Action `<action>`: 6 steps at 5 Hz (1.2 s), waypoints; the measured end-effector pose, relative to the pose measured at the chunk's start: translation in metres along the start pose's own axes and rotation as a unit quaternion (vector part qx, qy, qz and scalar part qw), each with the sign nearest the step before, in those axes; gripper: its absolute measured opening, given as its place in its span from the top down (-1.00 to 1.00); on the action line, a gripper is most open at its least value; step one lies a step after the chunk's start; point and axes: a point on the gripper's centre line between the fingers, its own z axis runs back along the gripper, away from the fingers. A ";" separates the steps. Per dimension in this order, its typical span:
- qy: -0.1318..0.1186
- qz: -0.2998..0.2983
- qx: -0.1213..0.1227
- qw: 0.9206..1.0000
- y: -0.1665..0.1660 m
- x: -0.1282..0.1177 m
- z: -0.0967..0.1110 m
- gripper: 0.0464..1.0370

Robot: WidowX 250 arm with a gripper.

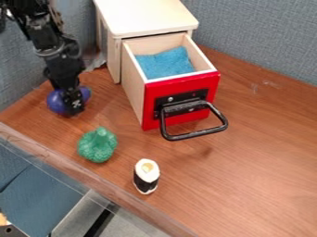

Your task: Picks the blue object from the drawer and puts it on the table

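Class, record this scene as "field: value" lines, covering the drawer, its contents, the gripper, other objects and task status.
Drawer: pale wooden drawer with red front, open
Contents: soft-looking blue cloth
Gripper: black two-finger gripper, at the rounded purple object
Other objects: bumpy green toy vegetable; white roll with black wrap
Task status: blue-purple object already on the brown wooden table

Partly covered, partly cropped.
The pincer (75, 105) hides part of the purple thing (56, 102); the arm (47, 36) is cut off at the upper left, the cabinet (145, 16) by the top edge, the worktop (254, 152) by the right and bottom edges. The blue cloth (166, 64) covers the drawer's (132, 76) floor; faint marks (270, 84) are too blurred to tell.
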 end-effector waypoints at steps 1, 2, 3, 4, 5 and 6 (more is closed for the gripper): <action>0.002 0.002 -0.003 1.000 -0.002 -0.001 -0.001 -0.63; 0.008 0.006 -0.013 1.000 -0.005 -0.003 -0.001 -0.95; 0.012 0.009 -0.019 1.000 -0.007 -0.004 0.000 -0.95; 0.005 0.024 -0.026 0.999 -0.004 -0.001 0.014 -0.93; -0.005 0.031 -0.019 0.999 -0.001 0.007 0.036 -0.93; -0.011 0.034 -0.019 0.999 0.002 0.017 0.063 -0.93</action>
